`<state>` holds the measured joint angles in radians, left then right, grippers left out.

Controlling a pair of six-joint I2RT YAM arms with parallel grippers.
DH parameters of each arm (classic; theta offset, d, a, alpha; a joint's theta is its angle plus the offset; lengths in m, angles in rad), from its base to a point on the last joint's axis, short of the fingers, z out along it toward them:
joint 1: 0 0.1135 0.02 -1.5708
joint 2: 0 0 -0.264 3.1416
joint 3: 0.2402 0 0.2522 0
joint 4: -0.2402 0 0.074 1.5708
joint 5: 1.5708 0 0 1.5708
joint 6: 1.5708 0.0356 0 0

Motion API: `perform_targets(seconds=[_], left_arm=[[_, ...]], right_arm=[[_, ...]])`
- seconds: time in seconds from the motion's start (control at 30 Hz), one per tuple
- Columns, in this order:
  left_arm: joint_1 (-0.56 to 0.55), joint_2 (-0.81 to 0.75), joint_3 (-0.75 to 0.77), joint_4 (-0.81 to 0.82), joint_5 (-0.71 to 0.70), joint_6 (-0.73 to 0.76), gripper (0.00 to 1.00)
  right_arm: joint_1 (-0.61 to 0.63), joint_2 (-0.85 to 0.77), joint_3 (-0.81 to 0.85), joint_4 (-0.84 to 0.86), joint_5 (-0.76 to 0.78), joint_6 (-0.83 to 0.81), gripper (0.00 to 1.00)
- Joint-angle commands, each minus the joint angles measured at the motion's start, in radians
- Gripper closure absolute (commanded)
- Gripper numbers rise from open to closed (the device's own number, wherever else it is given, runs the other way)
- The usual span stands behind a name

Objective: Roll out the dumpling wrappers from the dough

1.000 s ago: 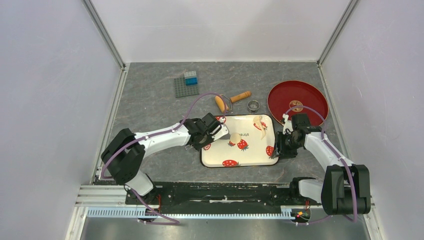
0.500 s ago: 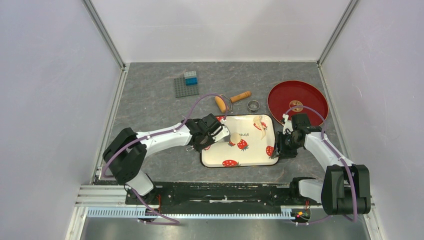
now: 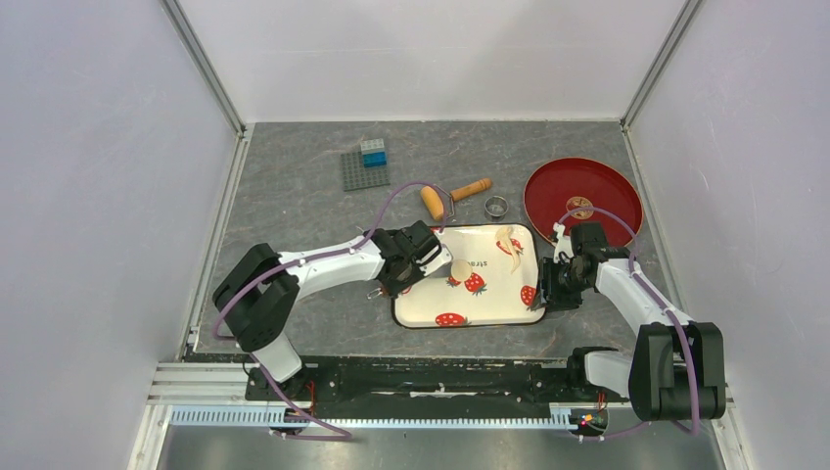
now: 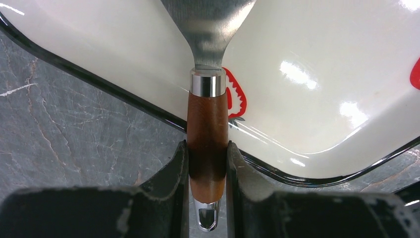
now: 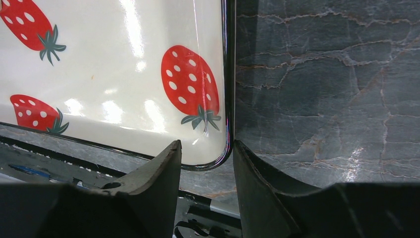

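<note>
My left gripper is shut on the brown wooden handle of a spatula. Its metal blade reaches over the strawberry-print tray. At the blade's end the top view shows a pale roundish patch; I cannot tell whether it is a dumpling wrapper or the bare blade. A cream lump of dough lies at the tray's far right. My right gripper clasps the tray's near right corner, one finger on each side of the rim.
Behind the tray lie the tan wooden roller and the small metal ring. A red plate sits at the back right. A grey studded plate with a blue brick is at the back left.
The left arm has shifted a little to the right, carrying the spatula slightly further over the tray. The right arm and the tray have not moved.
</note>
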<state>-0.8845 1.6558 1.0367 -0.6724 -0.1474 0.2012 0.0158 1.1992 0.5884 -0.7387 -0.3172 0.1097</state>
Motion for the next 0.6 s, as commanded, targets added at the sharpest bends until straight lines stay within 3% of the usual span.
perform_targets(seconds=[0.0, 0.57], left_arm=[[-0.008, 0.025, 0.054, 0.012, 0.008, -0.055, 0.98], [-0.048, 0.061, 0.082, -0.01, 0.031, -0.022, 0.98]], right_arm=[[0.009, -0.001, -0.004, 0.023, -0.034, -0.009, 0.56], [0.011, 0.004, -0.001, 0.024, -0.033, -0.01, 0.56]])
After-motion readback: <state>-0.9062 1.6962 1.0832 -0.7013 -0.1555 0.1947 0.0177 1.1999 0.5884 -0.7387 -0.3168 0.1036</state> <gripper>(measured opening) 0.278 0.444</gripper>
